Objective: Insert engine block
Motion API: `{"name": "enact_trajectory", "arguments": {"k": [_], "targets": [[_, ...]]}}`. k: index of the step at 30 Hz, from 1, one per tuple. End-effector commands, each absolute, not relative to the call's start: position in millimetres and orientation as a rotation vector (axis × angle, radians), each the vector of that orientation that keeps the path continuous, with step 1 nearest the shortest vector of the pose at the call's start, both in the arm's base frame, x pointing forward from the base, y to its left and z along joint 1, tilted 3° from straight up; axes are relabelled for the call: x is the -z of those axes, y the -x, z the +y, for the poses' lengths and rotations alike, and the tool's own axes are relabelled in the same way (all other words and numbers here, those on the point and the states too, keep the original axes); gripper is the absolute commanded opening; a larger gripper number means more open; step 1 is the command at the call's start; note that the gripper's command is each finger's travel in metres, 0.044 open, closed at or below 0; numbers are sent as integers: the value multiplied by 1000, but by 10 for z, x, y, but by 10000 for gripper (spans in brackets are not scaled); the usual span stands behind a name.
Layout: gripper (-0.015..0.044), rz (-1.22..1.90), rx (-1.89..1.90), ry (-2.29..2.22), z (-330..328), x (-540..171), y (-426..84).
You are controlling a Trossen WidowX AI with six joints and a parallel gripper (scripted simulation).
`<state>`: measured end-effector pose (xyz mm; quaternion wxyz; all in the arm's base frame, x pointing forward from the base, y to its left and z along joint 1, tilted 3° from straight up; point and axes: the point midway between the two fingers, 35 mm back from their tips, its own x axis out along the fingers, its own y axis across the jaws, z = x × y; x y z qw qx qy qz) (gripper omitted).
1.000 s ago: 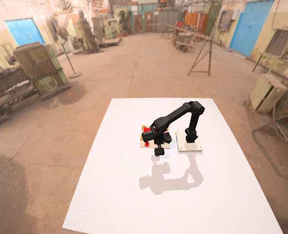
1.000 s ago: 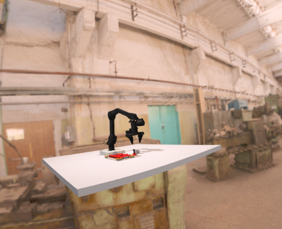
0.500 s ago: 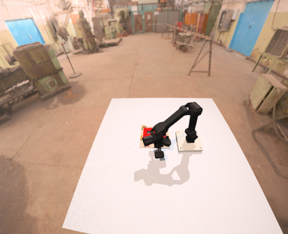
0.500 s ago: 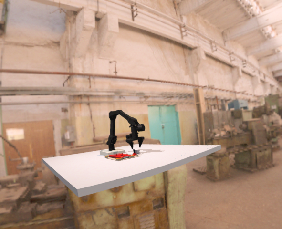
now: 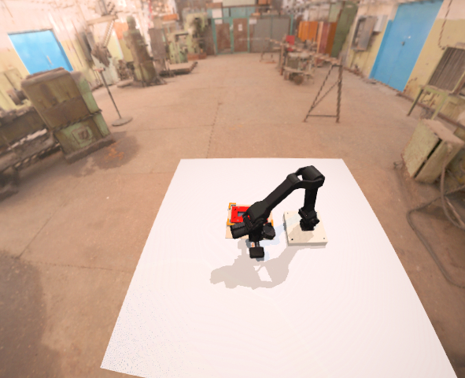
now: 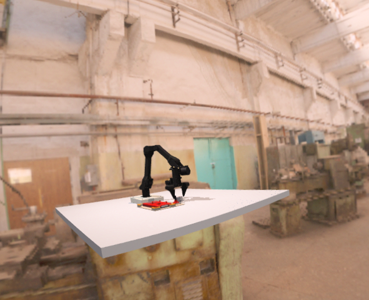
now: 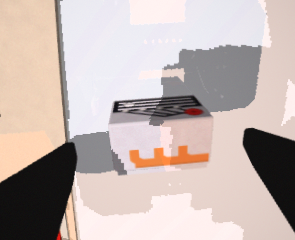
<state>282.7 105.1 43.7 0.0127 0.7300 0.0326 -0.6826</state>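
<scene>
The engine block (image 7: 162, 140), a pale block with an orange toothed mark on its side and a black striped top with a red spot, stands on the white table. My gripper (image 7: 161, 143) (image 6: 179, 197) is open and points down, with its fingertips on either side of the block in the wrist view and nothing held. In the top view the arm largely hides the block. The red car body (image 5: 235, 216) (image 6: 152, 204) lies on the wooden board beside the block. The arm covers part of the body in the top view. The rib cannot be made out.
The wooden board (image 5: 236, 239) (image 7: 27, 50) has orange corner pieces and is close beside one finger. A small red part (image 6: 176, 201) stands on the board near the fingers. The arm's pale base plate (image 5: 293, 236) (image 6: 138, 199) is on the table beside the board.
</scene>
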Motion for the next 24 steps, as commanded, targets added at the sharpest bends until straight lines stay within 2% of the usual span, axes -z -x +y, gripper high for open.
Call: {"name": "enact_trajectory", "arguments": {"k": [1,9,17,24], "targets": [[440,97,2129,-2270,1048,-370,-2827],[440,99,2127,-2269,1050,-273,-2828],[230,99,2127,-2269,1050,-273,-2828],[183,99,2127,-2269,1050,-273,-2828]]}}
